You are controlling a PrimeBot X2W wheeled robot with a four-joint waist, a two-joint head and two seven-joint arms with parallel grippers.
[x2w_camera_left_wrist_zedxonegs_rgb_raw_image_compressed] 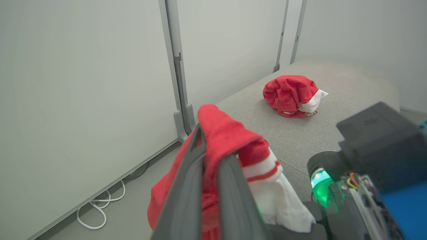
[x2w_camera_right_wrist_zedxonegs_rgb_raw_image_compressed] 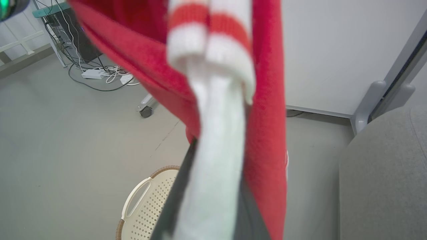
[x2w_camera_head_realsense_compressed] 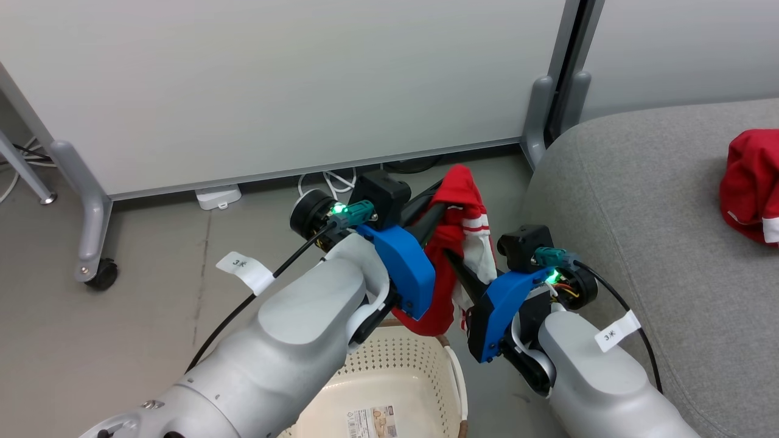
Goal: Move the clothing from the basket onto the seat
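- Red-and-white garment [x2w_camera_head_realsense_compressed: 465, 219], where is it?
- Off the floor, hanging above the far end of the basket [x2w_camera_head_realsense_compressed: 395, 371] and just beside the seat [x2w_camera_head_realsense_compressed: 639, 231]. It touches neither, as far as the head view shows.
- Who holds it?
- Both arms. Left gripper [x2w_camera_left_wrist_zedxonegs_rgb_raw_image_compressed: 214, 143] is clamped on a red fold at the top, and cloth drapes over both its fingers. Right gripper [x2w_camera_head_realsense_compressed: 453, 258] is closed on the white part lower down. In the right wrist view the striped cuff [x2w_camera_right_wrist_zedxonegs_rgb_raw_image_compressed: 210, 33] sits above its fingers.
- Are the grippers touching?
- They are close, with the left one higher. Cannot tell whether they make contact, since fabric covers the tips.
- Basket?
- Cream perforated plastic on the grey floor [x2w_camera_head_realsense_compressed: 152, 316], below the arms. A printed label [x2w_camera_head_realsense_compressed: 371, 420] shows on its bottom. The left forearm hides the near-left part.
- Seat?
- Grey upholstery at the right. A second red garment [x2w_camera_head_realsense_compressed: 751, 182] lies bunched on it with a white edge showing, well apart from the held piece.
- Background?
- Pale partition panels [x2w_camera_head_realsense_compressed: 274, 91], a white cable [x2w_camera_head_realsense_compressed: 328, 179] on the floor at their base, and a caster [x2w_camera_head_realsense_compressed: 100, 274] at the left.
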